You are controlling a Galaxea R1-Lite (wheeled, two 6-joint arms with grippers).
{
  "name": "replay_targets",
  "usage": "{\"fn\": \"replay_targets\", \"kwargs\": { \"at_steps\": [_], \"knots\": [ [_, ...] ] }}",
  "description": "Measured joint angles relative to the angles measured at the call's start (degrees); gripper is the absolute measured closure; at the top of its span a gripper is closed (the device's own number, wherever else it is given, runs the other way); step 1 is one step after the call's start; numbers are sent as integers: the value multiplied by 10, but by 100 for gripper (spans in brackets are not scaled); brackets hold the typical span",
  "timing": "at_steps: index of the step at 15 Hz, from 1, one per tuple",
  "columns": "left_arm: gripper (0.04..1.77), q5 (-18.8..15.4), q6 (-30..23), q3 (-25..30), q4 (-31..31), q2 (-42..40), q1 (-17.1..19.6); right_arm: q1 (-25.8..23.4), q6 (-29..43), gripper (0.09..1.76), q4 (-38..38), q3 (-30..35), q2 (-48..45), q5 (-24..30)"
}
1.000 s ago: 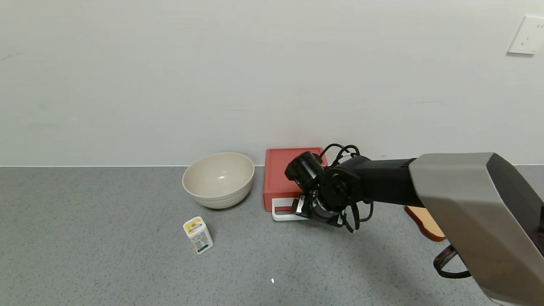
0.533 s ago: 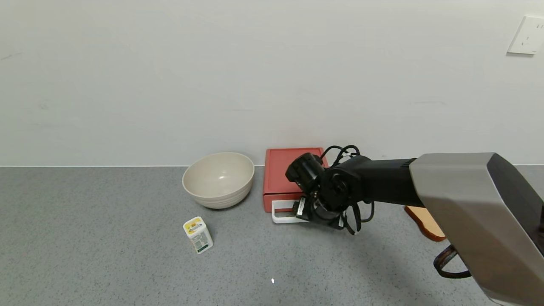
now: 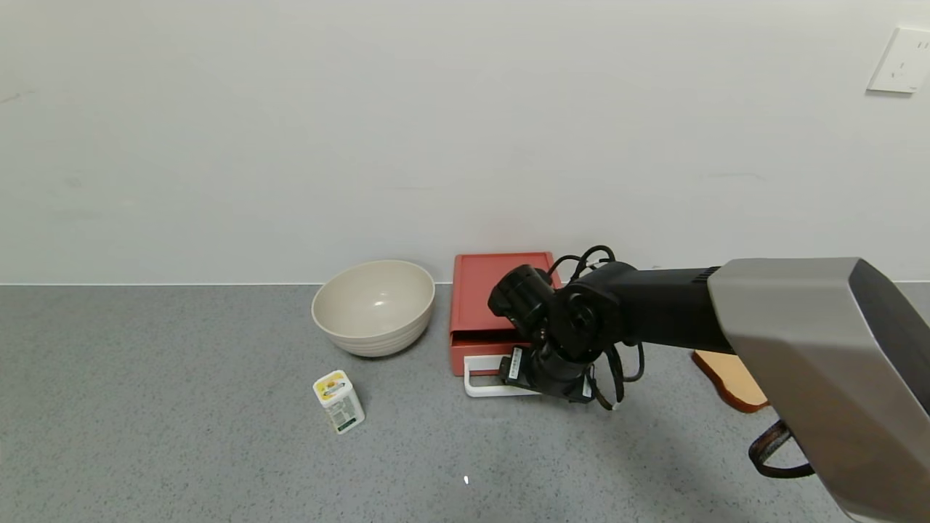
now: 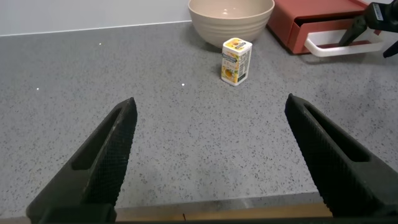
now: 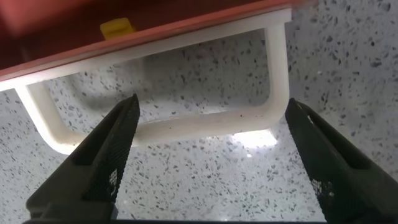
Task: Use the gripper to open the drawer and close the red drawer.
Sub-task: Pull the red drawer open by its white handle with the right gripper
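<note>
The salmon-red drawer unit (image 3: pixel 488 287) stands against the wall, right of the bowl. Its tray (image 3: pixel 476 360) is slid out a little, and its white loop handle (image 3: pixel 483 388) sticks out above the table. My right gripper (image 3: pixel 524 372) is at the handle, pointing down, fingers open. In the right wrist view the handle (image 5: pixel 186 127) runs across between the spread fingers (image 5: pixel 106 158). One fingertip lies over the loop's opening and the other is just outside its side bar. My left gripper (image 4: pixel 211 102) is open and empty, well above the table's front edge.
A cream bowl (image 3: pixel 374 305) sits left of the drawer. A small white and yellow carton (image 3: pixel 338 401) stands in front of the bowl. A wooden board (image 3: pixel 730 379) lies to the right, partly behind my right arm. The wall is close behind the drawer.
The tray has slid out toward the front, and a gap now shows under the unit's top. My right gripper moved toward me with the handle.
</note>
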Motion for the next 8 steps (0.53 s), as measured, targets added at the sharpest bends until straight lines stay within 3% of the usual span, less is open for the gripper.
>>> {"fn": "replay_targets", "kwargs": {
  "at_steps": [8],
  "knots": [
    [9,0,0,0,0,0,0,19,13,14,75,1,-10,16]
  ]
}}
